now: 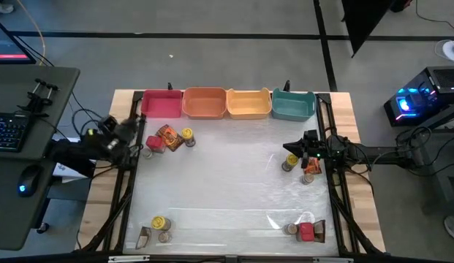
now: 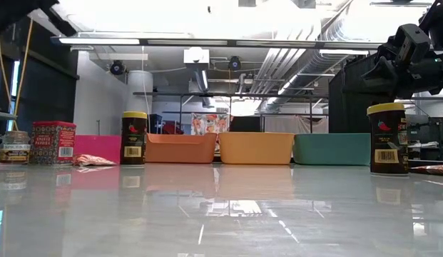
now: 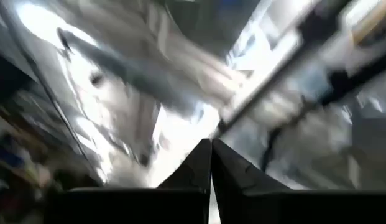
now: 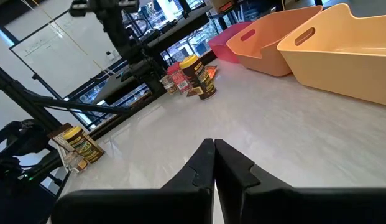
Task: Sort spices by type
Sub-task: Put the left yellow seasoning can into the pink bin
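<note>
The spices stand in four clusters at the table's corners. The far-left cluster has a red box [image 1: 154, 143], a foil packet [image 1: 168, 134] and a yellow-lidded jar [image 1: 188, 136]. A yellow-lidded jar [image 1: 291, 161] and a packet [image 1: 311, 166] stand at the right. More spices [image 1: 160, 223] sit near left, and a red box [image 1: 305, 231] near right. My left gripper [image 3: 211, 146] is shut, empty and tipped upward at the table's left edge [image 1: 131, 128]. My right gripper [image 4: 214, 144] is shut and empty, level above the right cluster [image 1: 291, 146].
Four bins line the far edge: pink [image 1: 162, 104], orange [image 1: 205, 102], yellow [image 1: 248, 104], teal [image 1: 293, 106]. The table's middle [image 1: 227, 175] holds nothing. A desk with a keyboard [image 1: 7, 131] and mouse stands off the table's left side.
</note>
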